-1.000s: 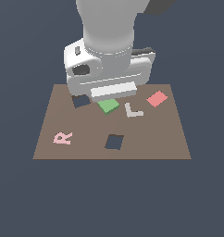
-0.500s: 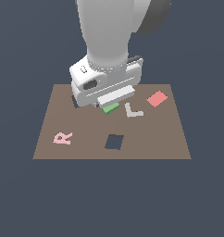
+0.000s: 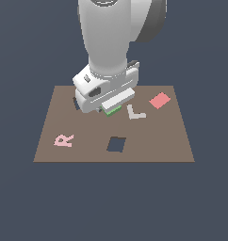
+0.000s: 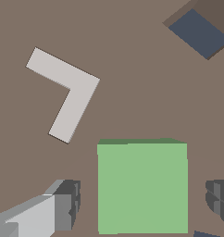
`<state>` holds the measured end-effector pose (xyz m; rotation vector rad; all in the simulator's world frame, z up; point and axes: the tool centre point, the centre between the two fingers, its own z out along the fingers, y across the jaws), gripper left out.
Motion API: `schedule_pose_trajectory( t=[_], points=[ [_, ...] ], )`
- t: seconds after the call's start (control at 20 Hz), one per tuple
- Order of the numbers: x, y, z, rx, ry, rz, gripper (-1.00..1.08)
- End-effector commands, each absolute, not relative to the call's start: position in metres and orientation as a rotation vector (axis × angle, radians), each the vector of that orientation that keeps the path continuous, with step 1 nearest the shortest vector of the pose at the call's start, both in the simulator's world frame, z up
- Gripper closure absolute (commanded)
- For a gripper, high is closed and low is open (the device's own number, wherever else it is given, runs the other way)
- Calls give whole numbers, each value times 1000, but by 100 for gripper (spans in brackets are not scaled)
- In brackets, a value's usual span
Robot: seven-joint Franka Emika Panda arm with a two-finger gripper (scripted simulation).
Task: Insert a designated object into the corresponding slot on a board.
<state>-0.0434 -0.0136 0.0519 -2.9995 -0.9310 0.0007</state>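
My jaws [image 4: 141,196] stand spread, one finger [image 4: 65,203] on each side of the green block [image 4: 141,185] with a gap showing at both, gripping nothing. The block lies flat on the brown board [image 3: 149,141], mostly hidden under the wrist in the exterior view. A white L-shaped piece [image 4: 65,92] lies near it, a red square [image 3: 159,100] farther toward the exterior view's right. One navy slot [image 3: 116,144] sits open near the board's front edge; a pink R [image 3: 64,140] lies toward the left.
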Motion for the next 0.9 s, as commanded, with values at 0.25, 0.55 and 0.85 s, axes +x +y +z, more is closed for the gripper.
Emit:
schedule_pose_trajectory(
  t=[0.25,0.55,0.85],
  points=[
    [-43,-14,50,-2995,-949,0,-92],
    [-44,-14,42,-2995,-949,0,-92],
    [-44,-14,30,-2995,-949,0,-92]
  ],
)
